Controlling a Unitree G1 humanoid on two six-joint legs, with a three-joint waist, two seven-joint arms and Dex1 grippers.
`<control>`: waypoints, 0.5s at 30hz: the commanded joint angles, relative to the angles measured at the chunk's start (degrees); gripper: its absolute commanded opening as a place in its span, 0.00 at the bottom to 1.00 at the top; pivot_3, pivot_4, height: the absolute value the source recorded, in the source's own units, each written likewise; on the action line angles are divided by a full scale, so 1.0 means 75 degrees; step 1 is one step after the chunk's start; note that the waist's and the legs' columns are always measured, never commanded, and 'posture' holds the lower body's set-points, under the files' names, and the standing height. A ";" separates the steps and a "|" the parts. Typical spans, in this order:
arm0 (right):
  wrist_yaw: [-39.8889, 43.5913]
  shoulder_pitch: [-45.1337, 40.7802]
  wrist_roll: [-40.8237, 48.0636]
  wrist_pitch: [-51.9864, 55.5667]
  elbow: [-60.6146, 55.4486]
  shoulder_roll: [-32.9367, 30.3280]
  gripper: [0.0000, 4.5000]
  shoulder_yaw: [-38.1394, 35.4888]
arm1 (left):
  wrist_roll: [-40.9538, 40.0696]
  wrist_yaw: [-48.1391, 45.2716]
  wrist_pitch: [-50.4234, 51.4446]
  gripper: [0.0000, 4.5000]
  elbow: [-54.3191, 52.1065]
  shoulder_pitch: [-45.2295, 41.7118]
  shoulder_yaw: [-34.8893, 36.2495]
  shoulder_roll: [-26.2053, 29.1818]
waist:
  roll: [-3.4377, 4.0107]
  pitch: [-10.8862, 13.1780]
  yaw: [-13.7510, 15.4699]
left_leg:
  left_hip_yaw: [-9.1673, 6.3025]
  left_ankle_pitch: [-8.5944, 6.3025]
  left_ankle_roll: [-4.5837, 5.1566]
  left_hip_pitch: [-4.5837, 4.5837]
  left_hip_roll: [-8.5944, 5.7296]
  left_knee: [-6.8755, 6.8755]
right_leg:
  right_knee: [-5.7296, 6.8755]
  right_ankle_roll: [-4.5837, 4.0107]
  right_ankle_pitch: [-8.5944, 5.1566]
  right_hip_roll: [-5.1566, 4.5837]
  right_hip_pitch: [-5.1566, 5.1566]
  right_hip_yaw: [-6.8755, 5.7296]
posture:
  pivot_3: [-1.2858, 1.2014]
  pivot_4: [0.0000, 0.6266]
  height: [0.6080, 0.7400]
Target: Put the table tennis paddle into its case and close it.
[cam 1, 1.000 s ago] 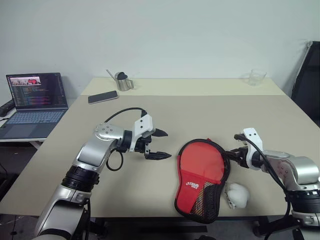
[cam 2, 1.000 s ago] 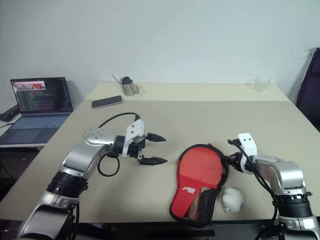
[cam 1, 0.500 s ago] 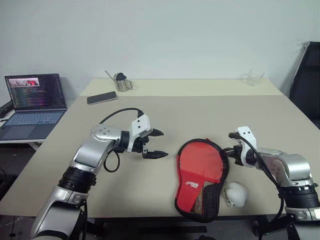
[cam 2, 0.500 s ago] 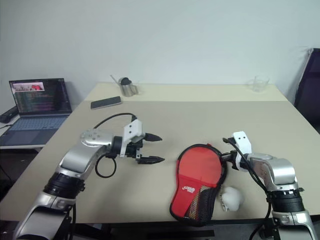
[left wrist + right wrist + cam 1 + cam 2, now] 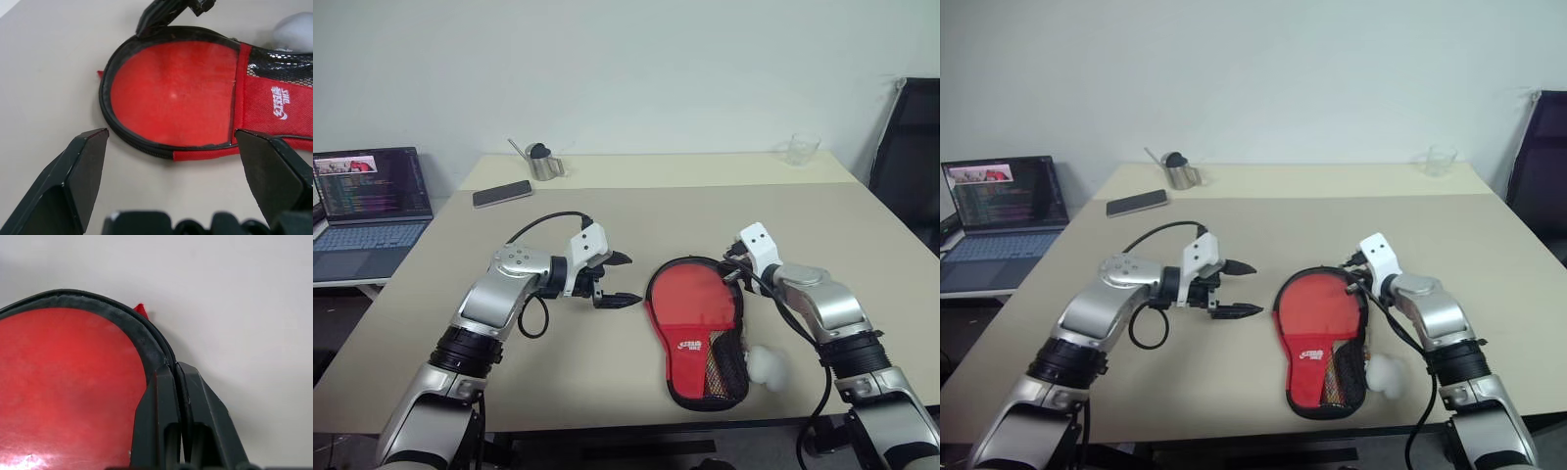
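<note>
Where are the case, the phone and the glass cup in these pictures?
case (image 5: 690,321), left eye view, red front.
phone (image 5: 502,194), left eye view, dark screen.
glass cup (image 5: 1441,161), right eye view, clear wall.

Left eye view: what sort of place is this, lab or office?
Probably an office or lab workroom. A plain beige table against a bare white wall, an open laptop with code on a side desk, a black office chair at the right, plus a smartphone and a metal cup.

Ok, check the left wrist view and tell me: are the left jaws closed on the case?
No. The left gripper stands wide open, its jaws apart above the table, short of the case.
</note>
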 commanded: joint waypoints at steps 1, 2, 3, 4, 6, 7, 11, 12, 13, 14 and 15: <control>0.0200 -0.0419 -0.0229 -0.0611 0.0221 0.0108 0.01 0.0065 | -0.0020 -0.0014 -0.0032 1.00 -0.0154 -0.0159 0.0054 -0.0003 | 0.0001 0.0001 -0.0001 | 0.0000 0.0000 0.0000 -0.0002 0.0000 -0.0001 | 0.0001 0.0000 0.0000 0.0000 -0.0002 0.0001 | 0.52 0.24 1.00; 0.0199 -0.0487 -0.0257 -0.0562 0.0352 0.0155 0.01 0.0031 | -0.0035 -0.0018 -0.0012 1.00 -0.0194 -0.0140 0.0062 0.0002 | 0.0001 0.0001 -0.0002 | 0.0001 0.0000 0.0000 -0.0001 0.0001 -0.0001 | 0.0001 0.0000 0.0000 0.0000 -0.0004 0.0001 | 0.52 0.24 1.00; 0.0171 -0.0550 -0.0297 -0.0520 0.0486 0.0186 0.01 0.0001 | -0.0039 -0.0012 0.0003 1.00 -0.0229 -0.0124 0.0065 0.0004 | 0.0002 0.0001 -0.0002 | 0.0000 0.0000 0.0000 -0.0001 0.0002 -0.0002 | 0.0002 0.0000 0.0000 0.0000 -0.0004 0.0001 | 0.52 0.24 1.00; 0.0199 -0.0586 -0.0345 -0.0549 0.0576 0.0186 0.01 0.0007 | -0.0042 -0.0003 0.0014 1.00 -0.0250 -0.0117 0.0069 0.0002 | 0.0002 0.0001 -0.0001 | 0.0000 0.0000 0.0000 -0.0001 0.0002 -0.0002 | 0.0003 0.0000 0.0000 0.0000 -0.0004 0.0001 | 0.52 0.24 1.00; 0.0292 -0.0606 -0.0406 -0.0524 0.0657 0.0169 0.01 0.0035 | -0.0049 0.0013 0.0035 1.00 -0.0286 -0.0103 0.0075 -0.0003 | 0.0002 0.0001 0.0006 | -0.0002 0.0000 0.0000 -0.0001 0.0002 -0.0002 | 0.0003 -0.0001 0.0000 -0.0001 -0.0003 0.0000 | 0.52 0.24 1.00; 0.0256 -0.0608 -0.0452 -0.0502 0.0703 0.0178 0.01 0.0018 | -0.0050 0.0018 0.0035 1.00 -0.0296 -0.0099 0.0077 -0.0006 | 0.0001 0.0001 0.0007 | -0.0002 0.0000 0.0000 -0.0001 0.0001 -0.0002 | 0.0002 -0.0001 0.0000 -0.0001 -0.0003 0.0000 | 0.52 0.24 1.00; 0.0268 -0.0608 -0.0609 -0.0498 0.0857 0.0154 0.01 0.0005 | -0.0051 0.0038 0.0017 1.00 -0.0286 -0.0114 0.0080 -0.0036 | 0.0002 0.0001 0.0007 | -0.0003 0.0000 0.0000 -0.0002 0.0000 -0.0002 | 0.0002 0.0000 0.0000 -0.0002 -0.0003 0.0000 | 0.52 0.24 1.00; 0.0300 -0.0613 -0.0615 -0.0471 0.0884 0.0144 0.05 0.0002 | -0.0047 0.0056 0.0001 1.00 -0.0263 -0.0130 0.0083 -0.0058 | 0.0002 0.0001 0.0008 | -0.0003 0.0000 0.0000 -0.0002 0.0000 -0.0002 | 0.0002 0.0000 0.0000 -0.0003 -0.0003 0.0000 | 0.52 0.24 1.00; 0.0328 -0.0629 -0.0602 -0.0440 0.0895 0.0144 0.10 -0.0019 | -0.0044 0.0078 -0.0016 1.00 -0.0220 -0.0164 0.0086 -0.0094 | 0.0002 0.0001 0.0009 | -0.0003 0.0000 0.0000 -0.0002 0.0000 -0.0002 | 0.0003 -0.0001 0.0000 -0.0003 -0.0003 0.0000 | 0.52 0.24 1.00; 0.0349 -0.0639 -0.0583 -0.0409 0.0877 0.0151 0.14 -0.0044 | -0.0039 0.0095 -0.0034 1.00 -0.0186 -0.0191 0.0088 -0.0124 | 0.0002 0.0001 0.0008 | -0.0003 0.0000 0.0000 -0.0002 0.0000 -0.0001 | 0.0003 0.0000 0.0000 -0.0003 -0.0002 0.0000 | 0.52 0.24 1.00; 0.0353 -0.0651 -0.0578 -0.0385 0.0832 0.0155 0.22 -0.0057 | -0.0038 0.0112 -0.0059 1.00 -0.0141 -0.0229 0.0095 -0.0171 | 0.0002 0.0001 0.0009 | -0.0002 0.0000 0.0000 -0.0002 -0.0001 -0.0001 | 0.0002 0.0000 0.0000 -0.0003 -0.0002 0.0000 | 0.52 0.24 1.00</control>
